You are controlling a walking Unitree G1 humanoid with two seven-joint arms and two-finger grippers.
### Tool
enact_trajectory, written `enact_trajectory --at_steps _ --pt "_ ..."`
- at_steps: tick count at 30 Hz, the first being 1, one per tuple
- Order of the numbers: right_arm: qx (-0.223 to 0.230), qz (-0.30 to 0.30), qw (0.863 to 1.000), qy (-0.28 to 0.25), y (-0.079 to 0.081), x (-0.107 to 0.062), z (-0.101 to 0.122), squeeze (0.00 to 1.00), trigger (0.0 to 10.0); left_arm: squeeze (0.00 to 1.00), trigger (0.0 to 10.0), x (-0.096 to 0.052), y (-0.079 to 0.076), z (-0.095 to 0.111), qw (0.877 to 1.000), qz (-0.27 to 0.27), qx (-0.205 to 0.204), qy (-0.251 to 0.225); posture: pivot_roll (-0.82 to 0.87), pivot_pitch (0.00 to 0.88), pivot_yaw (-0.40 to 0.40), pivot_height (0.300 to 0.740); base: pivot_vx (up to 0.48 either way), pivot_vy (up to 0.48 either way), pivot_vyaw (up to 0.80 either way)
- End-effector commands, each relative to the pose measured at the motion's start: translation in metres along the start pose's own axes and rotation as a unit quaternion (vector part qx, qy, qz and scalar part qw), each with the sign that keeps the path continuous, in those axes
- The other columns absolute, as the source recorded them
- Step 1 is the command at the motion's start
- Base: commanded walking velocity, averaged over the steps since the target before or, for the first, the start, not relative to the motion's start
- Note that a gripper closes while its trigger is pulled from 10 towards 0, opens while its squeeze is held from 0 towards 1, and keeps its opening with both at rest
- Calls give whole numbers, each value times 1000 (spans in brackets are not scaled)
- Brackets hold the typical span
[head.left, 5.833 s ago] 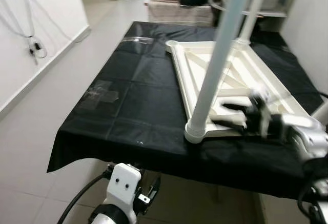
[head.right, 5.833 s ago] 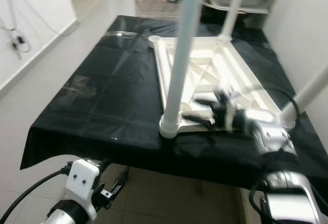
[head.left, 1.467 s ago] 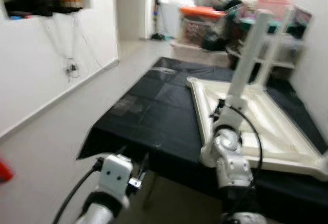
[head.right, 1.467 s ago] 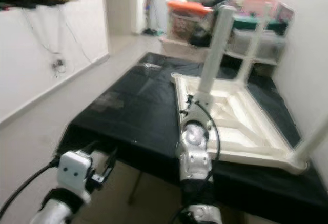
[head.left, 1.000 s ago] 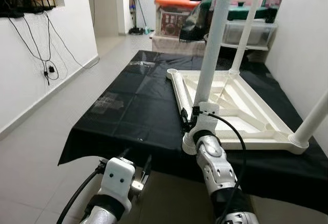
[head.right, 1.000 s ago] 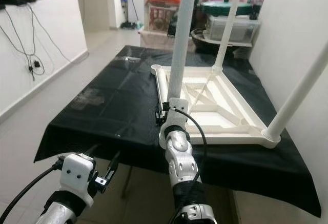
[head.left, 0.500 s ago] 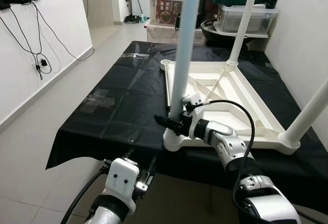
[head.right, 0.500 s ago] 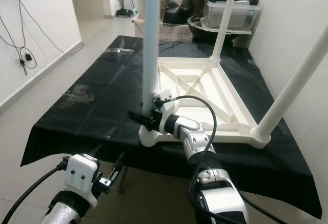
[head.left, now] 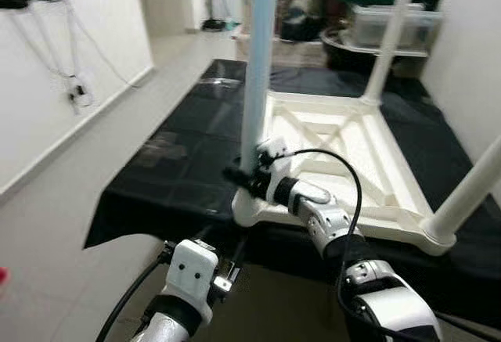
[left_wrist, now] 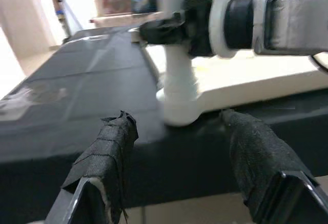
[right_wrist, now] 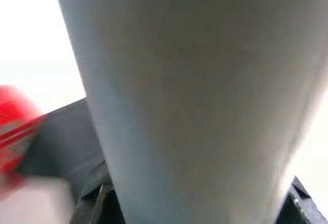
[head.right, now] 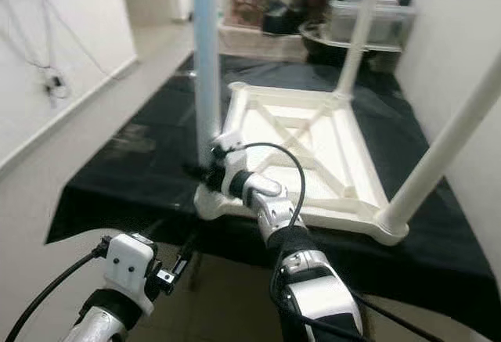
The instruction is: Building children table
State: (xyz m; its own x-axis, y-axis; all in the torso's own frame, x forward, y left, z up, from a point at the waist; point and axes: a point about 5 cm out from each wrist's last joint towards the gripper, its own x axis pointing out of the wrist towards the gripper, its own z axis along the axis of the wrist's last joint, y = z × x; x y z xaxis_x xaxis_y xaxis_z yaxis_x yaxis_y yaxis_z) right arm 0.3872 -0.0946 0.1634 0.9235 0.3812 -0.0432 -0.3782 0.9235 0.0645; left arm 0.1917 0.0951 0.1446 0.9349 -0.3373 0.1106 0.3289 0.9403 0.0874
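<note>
**Right gripper clamped low on a table leg**

Right gripper [head.left: 239,176] reaches across from the robot's right, its two black fingers closed around the near-left leg [head.left: 257,68], low down, just above the socket. In the right wrist view the pale leg sits tight between the finger pads. Left gripper [left_wrist: 179,167] is held just in front of the near edge of the work table, higher than its top, fingers spread wide, holding nothing.

An upside-down white children's table [head.left: 344,150] lies on a work table covered with a black cloth [head.left: 180,150]. Its ribbed underside faces up, with diagonal braces crossing the middle.

Count: three legs stand upright in corner sockets, namely the gripped one, a far leg [head.left: 391,37] and a near-right leg [head.left: 473,189]. The fourth corner, far left, shows an open socket [head.right: 237,87] with no leg in it. No loose leg can be seen on the cloth.

Handling, as a judgement: the parts look like light, rigid moulded plastic with a smooth, somewhat slippery surface. A round leg is best held low, close to its socket, where twisting or pushing is least likely to lever the frame off the cloth. The whole frame may slide on the cloth if pushed sideways.
</note>
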Motion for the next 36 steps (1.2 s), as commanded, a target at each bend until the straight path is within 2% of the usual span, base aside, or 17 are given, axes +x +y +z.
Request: enact_trajectory --at_steps 1,3,4,6,12,13,14,15,19,20,21,23,25,26,28,32,36 --pt "2 -206 978 -20 -29 -16 4 0 0 0 10000 0 1 -3 1000 1 2 11 135 15 -70 740 0 0 0" --pt "2 -206 978 -20 -29 -16 4 0 0 0 10000 0 1 -3 1000 1 2 11 135 15 -70 740 0 0 0" --pt "23 -321 946 -30 -29 -34 1 0 0 0 10000 0 1 -4 1000 1 3 12 138 15 -74 740 0 0 0" --pt "40 -342 939 -31 -21 -39 0 0 0 0 10000 0 1 -3 1000 2 4 12 143 15 -73 740 0 0 0" --pt "60 -335 940 -35 -4 -38 2 0 0 0 10000 0 1 -3 1000 2 5 12 144 16 -75 740 0 0 0" --pt "65 -305 949 -44 9 -32 4 0 2902 0 10000 0 1 -3 1000 2 5 12 142 16 -74 740 0 0 0" --pt "65 -305 949 -44 9 -32 4 0 2902 0 10000 0 1 -3 1000 2 5 12 142 16 -74 740 0 0 0" --pt "63 -254 963 -60 21 -25 6 1000 10000 0 10000 -1 1 -3 1000 2 5 12 142 18 -76 740 0 0 0" --pt "57 -179 978 -86 34 -16 6 1000 10000 0 10000 -1 1 -4 1000 1 5 14 141 17 -76 740 0 0 0" --pt "61 -131 985 -99 34 -13 6 0 10000 0 10000 -1 1 -4 1000 1 6 14 139 16 -74 740 0 0 0" --pt "61 -131 985 -99 34 -13 6 0 10000 0 10000 -1 1 -4 1000 1 6 14 139 16 -74 740 0 0 0" --pt "62 1 993 -100 28 -12 7 0 10000 0 10000 -1 1 -4 1000 1 6 15 138 11 -71 740 0 0 0" --pt "47 83 992 -78 26 -14 5 0 10000 0 10000 -1 1 -5 1000 1 6 15 137 10 -69 740 0 0 0" --pt "47 83 992 -78 26 -14 5 0 10000 0 10000 -1 1 -5 1000 1 6 15 137 10 -69 740 0 0 0" --pt "24 207 978 -22 22 -20 -1 0 10000 0 10000 0 1 -5 1000 1 6 15 139 4 -71 740 0 0 0" --pt "13 285 958 21 21 -25 -3 0 10000 0 10000 0 1 -5 1000 -1 7 14 147 0 -78 740 0 0 0" --pt "-19 392 919 34 35 -22 -1 0 10000 0 10000 0 1 -5 1000 -2 7 11 160 0 -85 740 0 0 0"
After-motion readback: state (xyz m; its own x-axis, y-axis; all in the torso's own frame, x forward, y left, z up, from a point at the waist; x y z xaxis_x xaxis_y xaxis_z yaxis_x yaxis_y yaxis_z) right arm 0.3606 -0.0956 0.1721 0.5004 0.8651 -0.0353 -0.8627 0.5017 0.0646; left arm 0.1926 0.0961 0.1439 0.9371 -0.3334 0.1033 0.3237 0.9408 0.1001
